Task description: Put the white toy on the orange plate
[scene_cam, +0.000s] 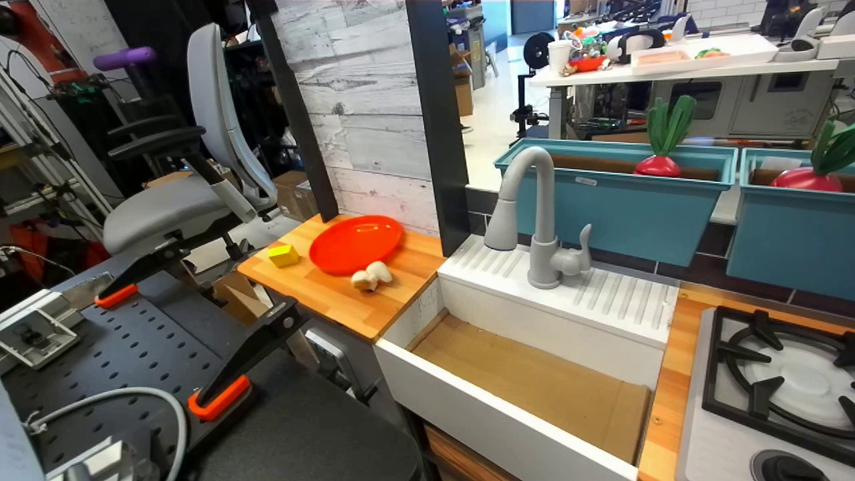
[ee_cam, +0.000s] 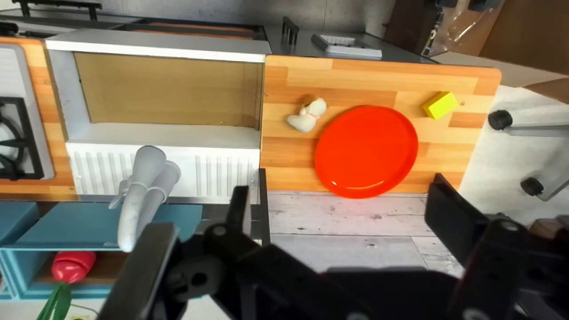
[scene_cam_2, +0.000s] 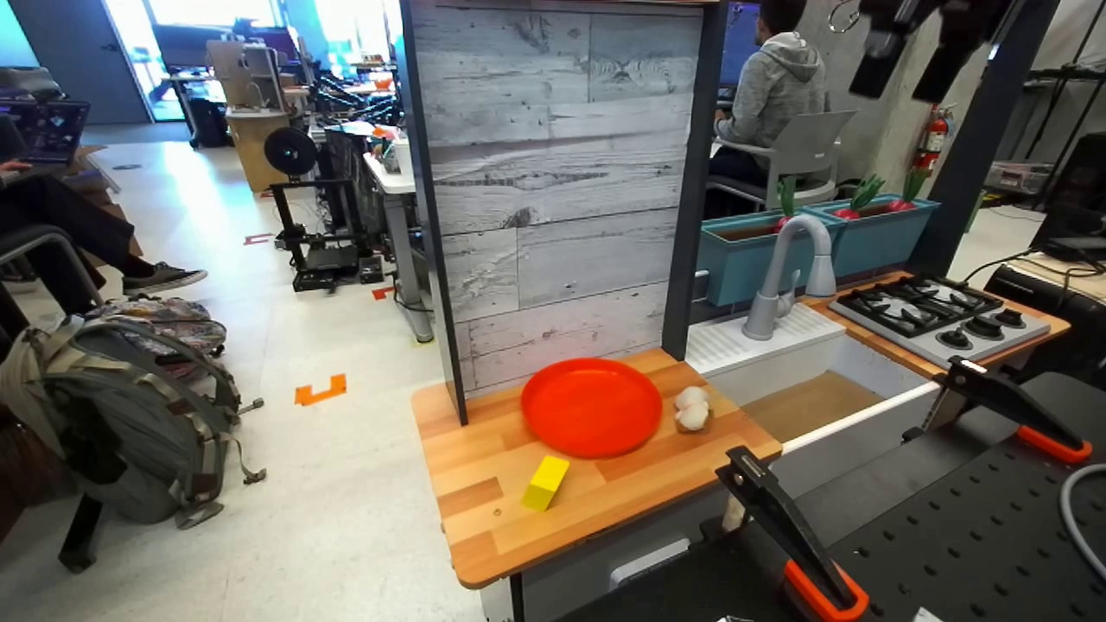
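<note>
Two black fingers (ee_cam: 453, 218) stand wide apart at the bottom of your wrist view, and from there you see the orange plate (ee_cam: 366, 151) between and beyond their tips. In an exterior view you find the spread hand (scene_cam_2: 901, 86) high above the plate's level and well apart from the plate, its fingers pointing down at a slant. Your white toy (ee_cam: 306, 117) lies on the wooden tabletop (ee_cam: 471, 84) just beside the plate, a narrow gap off its rim, on the side facing the sink (ee_cam: 173, 133); you can make out two pale lumps and a brownish patch at one end. You have the yellow block (ee_cam: 440, 105) near the plate as well, on the side farther from the sink, also on the tabletop. In both exterior views the whitewashed wood-look panel (scene_cam_2: 562, 190) stands upright just behind the plate. Past the toy, as you look from the plate, come the sink with its gray faucet (scene_cam_2: 771, 285) and, farther off, the stove (scene_cam_2: 937, 321). The plate lies flat on the tabletop, its glossy upper face in full view to you.
</note>
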Controlling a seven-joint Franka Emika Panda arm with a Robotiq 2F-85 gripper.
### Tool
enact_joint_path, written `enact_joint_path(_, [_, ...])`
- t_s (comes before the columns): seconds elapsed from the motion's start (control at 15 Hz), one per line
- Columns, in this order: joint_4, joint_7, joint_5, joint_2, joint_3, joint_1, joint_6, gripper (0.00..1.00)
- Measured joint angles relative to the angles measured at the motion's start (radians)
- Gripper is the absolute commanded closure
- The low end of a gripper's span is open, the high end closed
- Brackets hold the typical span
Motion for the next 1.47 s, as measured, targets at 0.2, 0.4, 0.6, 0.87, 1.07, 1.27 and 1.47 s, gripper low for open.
enact_joint_path(0.2, [0.034, -0.079, 0.117, 0.168, 0.005, 0.009, 0.081, 0.0])
enact_joint_path(0.4, [0.083, -0.155, 0.241, 0.322, 0.041, 0.0, 0.138, 0.0])
enact_joint_path(0.6, [0.136, -0.174, 0.284, 0.465, 0.113, -0.037, 0.181, 0.0])
enact_joint_path(0.87, [0.22, -0.143, 0.272, 0.647, 0.181, -0.094, 0.238, 0.0])
enact_joint_path(1.07, [0.292, -0.078, 0.218, 0.771, 0.192, -0.12, 0.271, 0.0])
enact_joint_path(1.27, [0.358, 0.011, 0.131, 0.877, 0.183, -0.129, 0.284, 0.0])
enact_joint_path(1.47, [0.42, 0.077, 0.068, 0.957, 0.177, -0.128, 0.285, 0.0])
